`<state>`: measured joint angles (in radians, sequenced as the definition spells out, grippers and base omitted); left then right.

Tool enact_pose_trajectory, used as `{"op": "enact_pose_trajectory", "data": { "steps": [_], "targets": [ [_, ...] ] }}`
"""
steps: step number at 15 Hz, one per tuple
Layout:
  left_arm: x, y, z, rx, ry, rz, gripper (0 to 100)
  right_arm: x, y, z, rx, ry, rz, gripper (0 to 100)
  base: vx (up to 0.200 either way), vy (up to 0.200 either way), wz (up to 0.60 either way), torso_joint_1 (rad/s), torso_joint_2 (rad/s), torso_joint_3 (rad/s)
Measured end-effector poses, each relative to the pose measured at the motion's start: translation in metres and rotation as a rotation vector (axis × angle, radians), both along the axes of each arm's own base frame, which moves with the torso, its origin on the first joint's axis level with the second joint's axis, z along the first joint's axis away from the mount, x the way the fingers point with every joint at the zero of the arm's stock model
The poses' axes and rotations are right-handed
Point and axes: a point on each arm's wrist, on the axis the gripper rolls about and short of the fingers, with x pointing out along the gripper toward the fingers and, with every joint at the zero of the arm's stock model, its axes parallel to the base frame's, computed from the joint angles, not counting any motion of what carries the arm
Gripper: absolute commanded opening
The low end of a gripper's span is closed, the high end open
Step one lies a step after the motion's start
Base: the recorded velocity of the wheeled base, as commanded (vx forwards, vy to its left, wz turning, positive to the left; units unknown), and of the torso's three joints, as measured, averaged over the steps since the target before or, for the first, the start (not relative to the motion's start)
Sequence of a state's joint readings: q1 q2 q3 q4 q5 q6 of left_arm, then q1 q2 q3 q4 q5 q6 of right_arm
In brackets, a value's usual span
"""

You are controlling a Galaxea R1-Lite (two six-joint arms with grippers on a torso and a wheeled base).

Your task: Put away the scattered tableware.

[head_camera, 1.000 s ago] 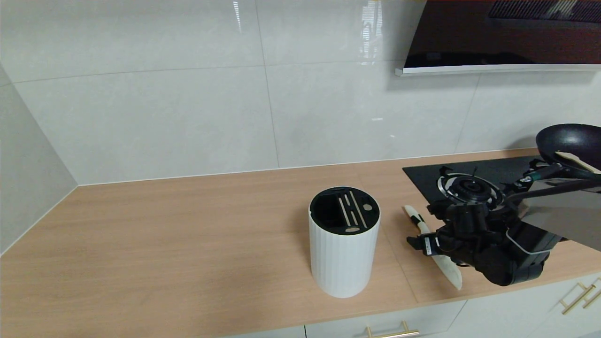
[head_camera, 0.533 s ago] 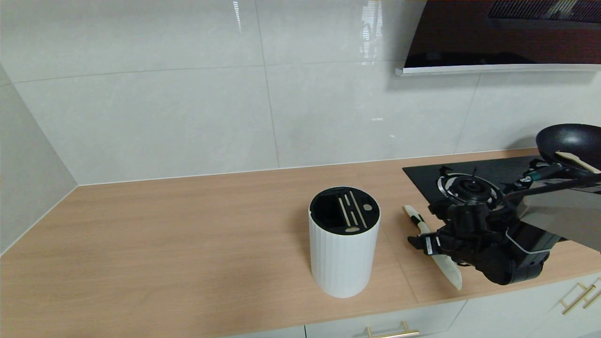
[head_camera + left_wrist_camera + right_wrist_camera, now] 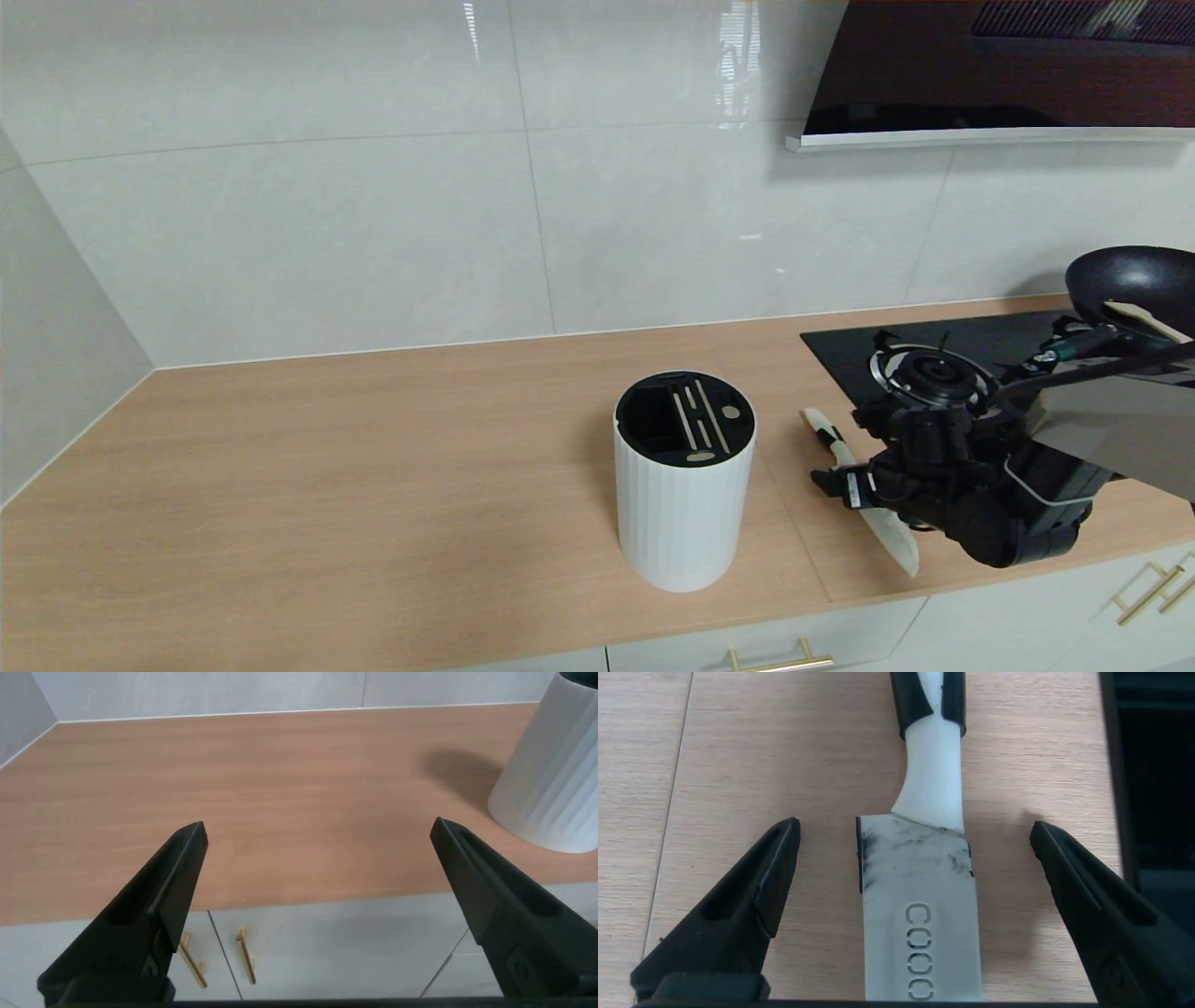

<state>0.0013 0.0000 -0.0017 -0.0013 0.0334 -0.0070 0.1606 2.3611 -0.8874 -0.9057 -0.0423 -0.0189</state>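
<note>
A white knife (image 3: 864, 490) with a black-and-white handle lies flat on the wooden counter, right of a white ribbed utensil holder (image 3: 684, 481) whose black top has slots. My right gripper (image 3: 854, 462) hovers just above the knife, open, its fingers on either side of the blade. In the right wrist view the knife (image 3: 920, 891) runs between the two open fingers (image 3: 738, 915), blade near the camera, handle farther off. My left gripper (image 3: 318, 905) is open over the counter's front edge, with the utensil holder (image 3: 551, 775) off to one side.
A black gas hob (image 3: 934, 359) sits right behind the knife, with a black pan (image 3: 1134, 280) at the far right. Cabinet drawers with gold handles (image 3: 1148, 588) run below the counter edge. A tiled wall backs the counter, which is bare wood left of the holder.
</note>
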Motion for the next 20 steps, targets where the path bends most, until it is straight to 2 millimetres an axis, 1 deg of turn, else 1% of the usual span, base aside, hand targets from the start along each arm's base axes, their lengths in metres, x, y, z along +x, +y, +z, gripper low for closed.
{"op": "enact_pose_trajectory", "data": {
  "steps": [1, 11, 14, 15, 17, 20],
  "targets": [
    [0.0, 0.0, 0.0, 0.0, 0.0, 0.0, 100, 0.0, 0.0, 0.0, 0.0, 0.001, 0.0, 0, 0.0, 0.0, 0.0, 0.0, 0.0, 0.0],
    [0.0, 0.0, 0.0, 0.0, 0.0, 0.0, 100, -0.004, -0.001, 0.0, -0.003, 0.012, 0.0, 0, 0.0, 0.0, 0.0, 0.0, 0.0, 0.0],
    [0.0, 0.0, 0.0, 0.001, 0.0, 0.0, 100, -0.006, -0.001, 0.005, -0.002, 0.006, 0.0, 0, 0.0, 0.0, 0.0, 0.0, 0.0, 0.0],
    [0.0, 0.0, 0.0, 0.001, 0.0, 0.0, 100, -0.007, -0.001, 0.01, 0.0, -0.004, -0.001, 0, 0.0, 0.0, 0.0, 0.0, 0.0, 0.0],
    [0.0, 0.0, 0.0, 0.004, 0.0, -0.001, 100, -0.01, -0.002, 0.026, 0.019, -0.045, -0.007, 0, 0.0, 0.0, 0.0, 0.0, 0.0, 0.0],
    [-0.001, 0.0, 0.005, 0.01, -0.015, -0.021, 100, -0.019, -0.002, 0.062, 0.038, -0.126, -0.011, 0, 0.0, 0.0, 0.0, 0.0, 0.0, 0.0]
  ]
}}
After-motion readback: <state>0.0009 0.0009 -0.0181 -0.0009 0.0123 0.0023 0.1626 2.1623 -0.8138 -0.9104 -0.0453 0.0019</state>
